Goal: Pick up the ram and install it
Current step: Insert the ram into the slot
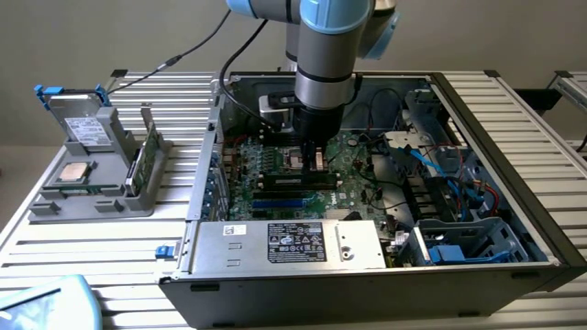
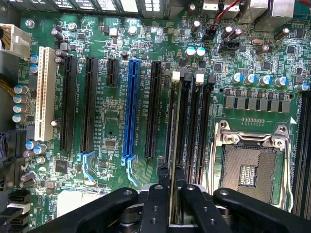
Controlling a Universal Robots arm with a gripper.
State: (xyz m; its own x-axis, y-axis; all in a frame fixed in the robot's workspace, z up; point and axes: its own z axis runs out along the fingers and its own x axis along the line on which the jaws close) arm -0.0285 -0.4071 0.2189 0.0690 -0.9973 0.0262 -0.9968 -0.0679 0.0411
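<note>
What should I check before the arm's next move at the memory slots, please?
1. Ram lined up along its memory slot: ok.
2. Ram pressed fully home: cannot tell.
3. White latch at the slot's end closed: cannot tell.
4. Gripper centred on the ram: ok.
5. Processor socket apart from the gripper: ok.
6. Blue cables away from the gripper, towards the exterior view's right: ok.

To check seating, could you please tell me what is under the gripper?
The ram, edge-on in a black motherboard slot, held by the gripper; its contacts and near end are covered.
</note>
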